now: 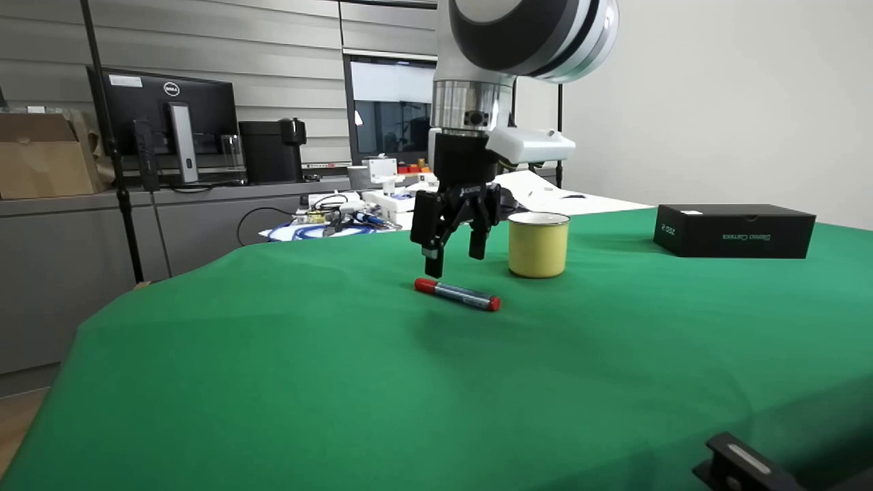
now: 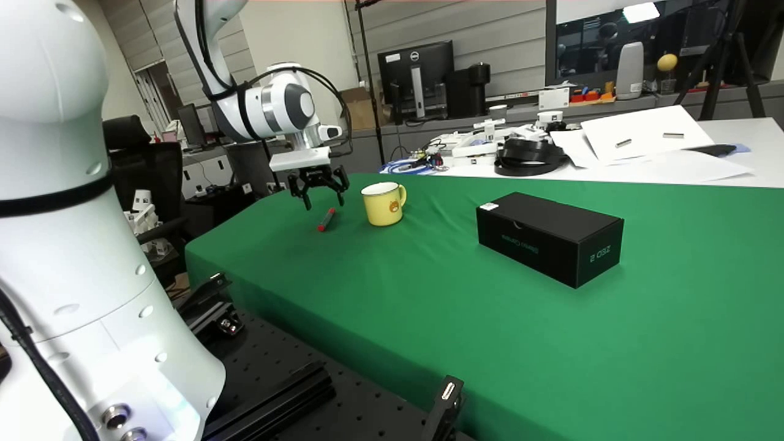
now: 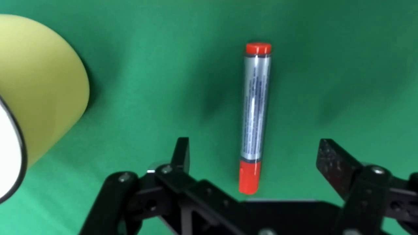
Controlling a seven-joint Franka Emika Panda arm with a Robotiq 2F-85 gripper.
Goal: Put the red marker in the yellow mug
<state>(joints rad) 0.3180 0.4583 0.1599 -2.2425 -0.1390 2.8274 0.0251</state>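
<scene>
The red marker lies flat on the green table in both exterior views. In the wrist view the marker has a silver-grey printed body, a red cap and a red end. The yellow mug stands upright beside it in both exterior views, its handle showing in one of them. Part of the mug shows at the left of the wrist view. My gripper is open and empty above the marker. In the wrist view the marker's cap end lies between the spread fingers. The mug's inside bottom is hidden.
A black box lies on the green cloth beyond the mug. A white table with cables and papers adjoins at the back. Black clamps sit at the table edge by the robot base.
</scene>
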